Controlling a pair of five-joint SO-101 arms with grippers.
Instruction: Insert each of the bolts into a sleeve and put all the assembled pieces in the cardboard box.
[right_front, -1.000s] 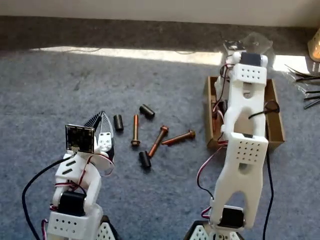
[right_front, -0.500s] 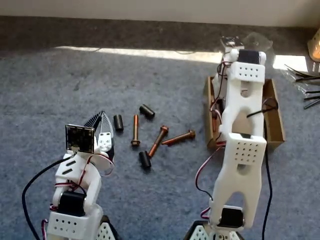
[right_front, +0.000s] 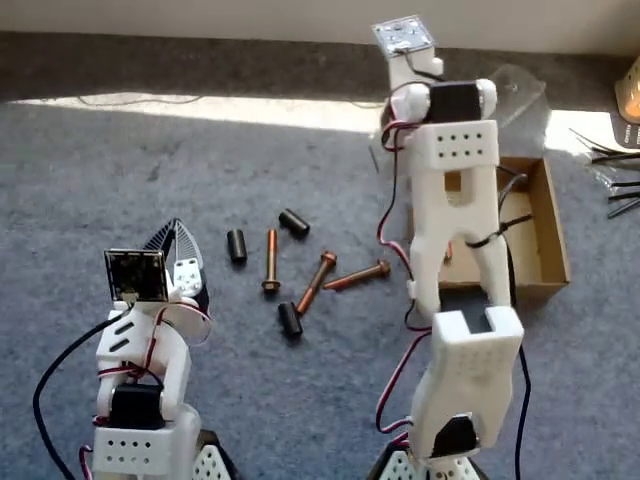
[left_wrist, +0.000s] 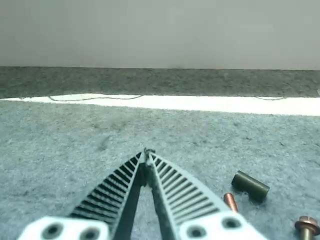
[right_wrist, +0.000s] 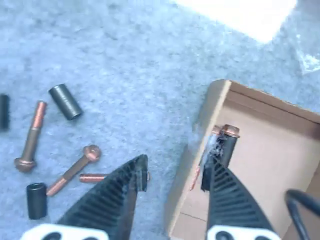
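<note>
Grey carpet (right_front: 150, 150), R end effector (right_wrist: 176, 161) spread, empty

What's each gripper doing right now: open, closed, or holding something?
Left gripper: closed, holding nothing.
Right gripper: open, holding nothing.

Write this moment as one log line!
left gripper: shut, empty | right gripper: open over cardboard box rim | box: two assembled pieces | carpet: three bolts, three sleeves
</note>
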